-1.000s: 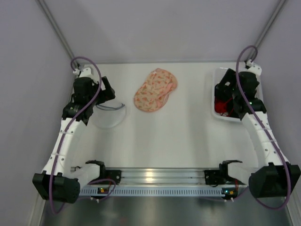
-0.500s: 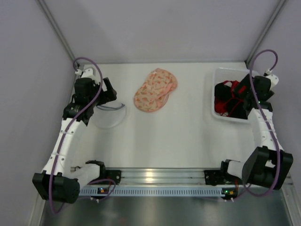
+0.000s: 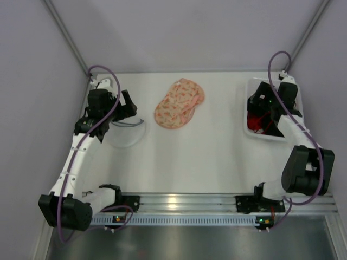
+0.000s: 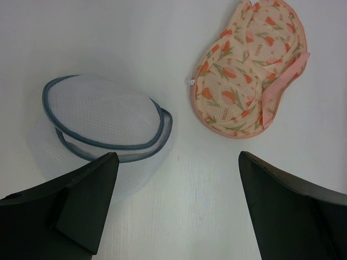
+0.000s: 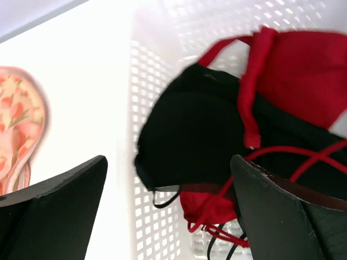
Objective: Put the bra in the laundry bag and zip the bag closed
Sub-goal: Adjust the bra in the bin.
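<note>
As far as the views show, none of the task is done yet. A peach floral mesh laundry bag lies on the table (image 3: 217,151) in the upper middle of the overhead frame. It is near the other laundry bag (image 4: 103,124) but clearly apart from it. That other bag is a round white mesh pouch edged in grey-blue zip tape, and it sits at centre left of that frame. Its two zip edges appear parted, though the pale mesh makes it hard to tell how wide the mouth stands. Nothing coloured shows inside. The left gripper (image 4: 179,157) hovers above the bare strip between the two bags, jaws spread wide with nothing between them. The right gripper (image 5: 169,160) hangs at the upper right over a white basket (image 5: 146,59) that holds a black garment (image 5: 190,130) tangled with a red garment (image 5: 303,65), the bra among them. Its jaws are equally wide and grip nothing. The whole job remains: lifting the bra, feeding it through the bag's mouth, and drawing the zip round until it closes.
</note>
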Action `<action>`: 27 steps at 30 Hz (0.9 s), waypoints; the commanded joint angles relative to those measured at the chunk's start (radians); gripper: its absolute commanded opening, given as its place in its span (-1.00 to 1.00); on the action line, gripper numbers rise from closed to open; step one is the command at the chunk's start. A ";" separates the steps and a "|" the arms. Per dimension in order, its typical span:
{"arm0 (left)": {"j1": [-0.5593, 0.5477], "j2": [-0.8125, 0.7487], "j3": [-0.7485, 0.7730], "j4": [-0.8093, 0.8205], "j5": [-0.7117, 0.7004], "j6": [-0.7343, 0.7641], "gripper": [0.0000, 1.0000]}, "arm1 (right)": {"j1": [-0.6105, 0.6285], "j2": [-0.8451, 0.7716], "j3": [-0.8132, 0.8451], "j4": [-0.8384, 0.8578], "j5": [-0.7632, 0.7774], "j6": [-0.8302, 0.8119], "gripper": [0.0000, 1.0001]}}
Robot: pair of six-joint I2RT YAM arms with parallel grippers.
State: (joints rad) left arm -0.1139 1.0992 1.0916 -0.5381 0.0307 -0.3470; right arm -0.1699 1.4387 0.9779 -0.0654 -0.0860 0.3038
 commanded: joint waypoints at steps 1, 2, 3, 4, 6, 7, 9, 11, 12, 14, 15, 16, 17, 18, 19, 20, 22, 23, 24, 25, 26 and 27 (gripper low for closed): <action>0.003 -0.002 0.001 0.043 0.017 0.011 0.97 | 0.023 -0.060 0.059 0.076 -0.052 -0.165 0.96; 0.003 -0.002 0.001 0.043 0.020 0.011 0.97 | 0.023 -0.075 0.056 0.043 -0.064 -0.225 0.96; 0.003 -0.004 0.002 0.044 0.023 0.011 0.97 | 0.024 -0.101 0.051 0.030 -0.084 -0.259 0.96; 0.005 -0.005 0.004 0.044 0.024 0.011 0.97 | 0.026 -0.110 0.032 0.018 -0.098 -0.293 0.96; 0.005 -0.009 0.005 0.044 0.032 0.013 0.97 | 0.046 -0.127 0.004 -0.002 -0.090 -0.415 0.96; 0.005 -0.010 0.004 0.044 0.035 0.011 0.97 | 0.055 -0.127 -0.034 -0.001 -0.087 -0.457 0.98; 0.003 -0.013 0.002 0.044 0.047 0.009 0.97 | 0.076 -0.121 -0.085 0.027 -0.074 -0.561 0.99; 0.003 -0.015 0.004 0.047 0.055 0.006 0.97 | 0.113 -0.120 -0.137 0.056 -0.014 -0.612 0.99; 0.003 -0.015 0.004 0.046 0.057 0.005 0.97 | 0.127 -0.120 -0.145 0.097 -0.029 -0.632 0.99; 0.003 -0.016 0.002 0.046 0.057 0.002 0.97 | 0.151 -0.118 -0.162 0.107 -0.041 -0.704 0.99; 0.003 -0.019 0.002 0.046 0.051 0.002 0.97 | 0.159 -0.127 -0.165 0.107 -0.028 -0.729 0.99; 0.003 -0.022 0.004 0.044 0.046 0.000 0.97 | 0.162 -0.135 -0.174 0.113 -0.006 -0.758 0.99; 0.003 -0.022 0.002 0.044 0.040 0.000 0.97 | 0.162 -0.144 -0.179 0.121 0.035 -0.765 0.99; 0.003 -0.027 0.002 0.046 0.031 0.000 0.97 | 0.162 -0.171 -0.186 0.142 0.058 -0.766 0.99; 0.003 -0.028 0.002 0.044 0.031 0.000 0.97 | 0.162 -0.188 -0.203 0.169 0.068 -0.763 0.99; 0.003 -0.029 0.002 0.046 0.031 0.000 0.97 | 0.162 -0.202 -0.209 0.177 0.066 -0.764 0.99; 0.003 -0.027 0.002 0.046 0.037 0.000 0.97 | 0.162 -0.242 -0.228 0.197 0.074 -0.747 0.99; 0.002 -0.025 0.002 0.044 0.035 0.000 0.97 | 0.162 -0.251 -0.229 0.202 0.077 -0.730 0.99; 0.002 -0.027 0.002 0.046 0.035 0.000 0.97 | 0.162 -0.268 -0.229 0.207 0.081 -0.715 0.99; 0.000 -0.024 0.002 0.046 0.035 0.000 0.97 | 0.162 -0.276 -0.232 0.214 0.081 -0.682 0.99; -0.001 -0.024 0.002 0.046 0.035 0.002 0.97 | 0.159 -0.285 -0.232 0.223 0.077 -0.658 0.99; -0.003 -0.024 0.002 0.044 0.035 0.000 0.97 | 0.155 -0.300 -0.228 0.220 0.062 -0.634 0.99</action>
State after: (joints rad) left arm -0.1131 1.0950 1.0916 -0.5377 0.0669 -0.3450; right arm -0.0093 1.1893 0.7456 0.0593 -0.0269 -0.3897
